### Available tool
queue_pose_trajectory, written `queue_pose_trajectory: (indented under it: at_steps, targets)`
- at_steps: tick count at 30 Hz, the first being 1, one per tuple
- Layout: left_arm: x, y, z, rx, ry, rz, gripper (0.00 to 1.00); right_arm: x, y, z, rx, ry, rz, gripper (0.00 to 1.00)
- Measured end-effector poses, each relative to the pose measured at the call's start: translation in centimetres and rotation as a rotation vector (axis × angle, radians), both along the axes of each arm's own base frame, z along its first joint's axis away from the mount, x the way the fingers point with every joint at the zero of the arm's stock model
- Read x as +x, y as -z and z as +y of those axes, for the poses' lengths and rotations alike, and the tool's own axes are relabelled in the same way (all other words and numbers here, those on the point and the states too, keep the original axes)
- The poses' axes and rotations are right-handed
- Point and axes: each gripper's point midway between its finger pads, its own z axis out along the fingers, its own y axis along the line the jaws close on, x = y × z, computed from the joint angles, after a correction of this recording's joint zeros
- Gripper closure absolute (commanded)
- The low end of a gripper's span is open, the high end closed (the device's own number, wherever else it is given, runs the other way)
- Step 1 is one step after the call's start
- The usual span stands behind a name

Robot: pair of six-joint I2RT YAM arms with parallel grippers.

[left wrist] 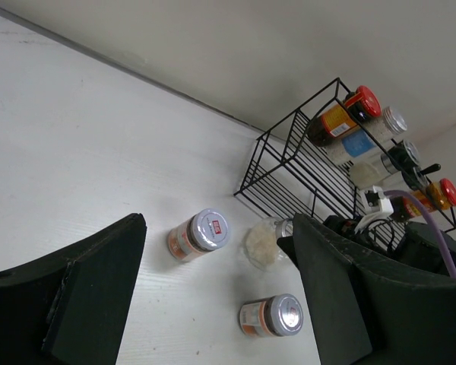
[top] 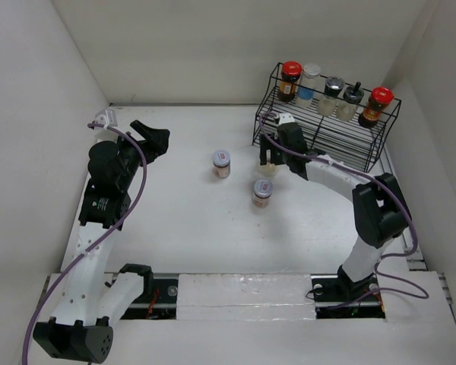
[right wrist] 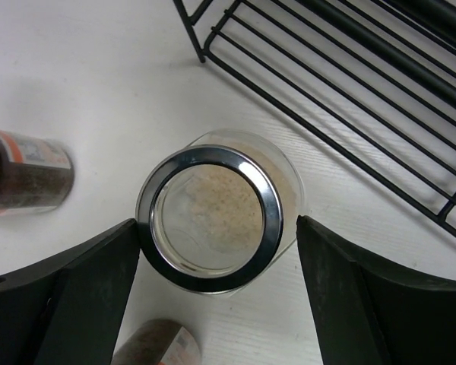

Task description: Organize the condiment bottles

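Observation:
Five condiment bottles stand on the black wire rack's (top: pixel 342 137) top shelf, among them two red-lidded jars (top: pixel 290 78) (top: pixel 378 104) and a white-capped one (top: pixel 309 82). Two silver-lidded orange-spice jars (top: pixel 221 163) (top: pixel 262 192) stand on the table. My right gripper (top: pixel 267 157) is open and straddles a third jar (right wrist: pixel 209 217), silver-rimmed with pale spice, upright by the rack's front left corner; one finger is at its lid, the other stands apart. My left gripper (top: pixel 156 138) is open and empty, raised at the far left. It looks at the same jars (left wrist: pixel 200 234) (left wrist: pixel 272 315) (left wrist: pixel 263 243).
The rack's lower shelf (right wrist: pixel 349 99) lies just right of the straddled jar. One orange jar (right wrist: pixel 26 182) is to its left and another (right wrist: pixel 156 346) in front of it. White walls close in the table at the back and sides.

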Motion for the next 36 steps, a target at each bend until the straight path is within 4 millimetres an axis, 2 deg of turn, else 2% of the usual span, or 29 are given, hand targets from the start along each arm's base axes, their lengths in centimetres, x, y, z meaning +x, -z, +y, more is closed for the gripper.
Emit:
queue_pose_trajectory:
  at_steps: [5,8,12,13,19,22,24,27,32,34,36]
  targets:
    - [0.0,0.0,0.0,0.000,0.001,0.000,0.27,0.7,0.7,-0.5,-0.028,0.039,0.002,0.13]
    - [0.0,0.0,0.0,0.000,0.002,0.000,0.27,1.2,0.6,-0.6,-0.048,0.059,-0.012,0.25]
    - [0.0,0.0,-0.1,0.000,0.003,0.000,0.27,1.5,0.3,-0.6,-0.074,0.077,-0.027,0.29]
    - [0.0,0.0,-0.1,0.000,0.003,0.000,0.27,1.5,0.3,-0.5,-0.082,0.080,-0.030,0.36]
    - [0.0,0.0,0.0,0.000,0.002,0.000,0.27,1.0,0.2,0.1,-0.112,0.069,-0.034,0.39]
    - [0.0,0.0,0.0,0.000,0.003,-0.001,0.27,0.2,-0.2,0.5,-0.127,0.047,-0.028,0.39]
    - [0.0,0.0,-0.1,-0.001,0.004,-0.001,0.27,-0.6,-1.6,0.7,-0.129,0.027,-0.039,0.39]
    - [0.0,0.0,0.0,0.000,0.003,-0.001,0.27,-0.9,-5.7,1.2,-0.087,-0.006,-0.101,0.39]
    - [0.0,0.0,0.0,0.000,0.002,-0.001,0.27,1.4,-15.2,0.8,0.048,-0.021,-0.281,0.40]
    - [0.0,0.0,0.0,0.000,0.002,-0.001,0.27,2.4,-18.1,-0.3,0.082,-0.006,-0.343,0.40]
    - [-0.1,-0.1,0.0,-0.001,0.002,-0.003,0.27,3.4,-20.1,-1.6,0.097,0.015,-0.383,0.40]
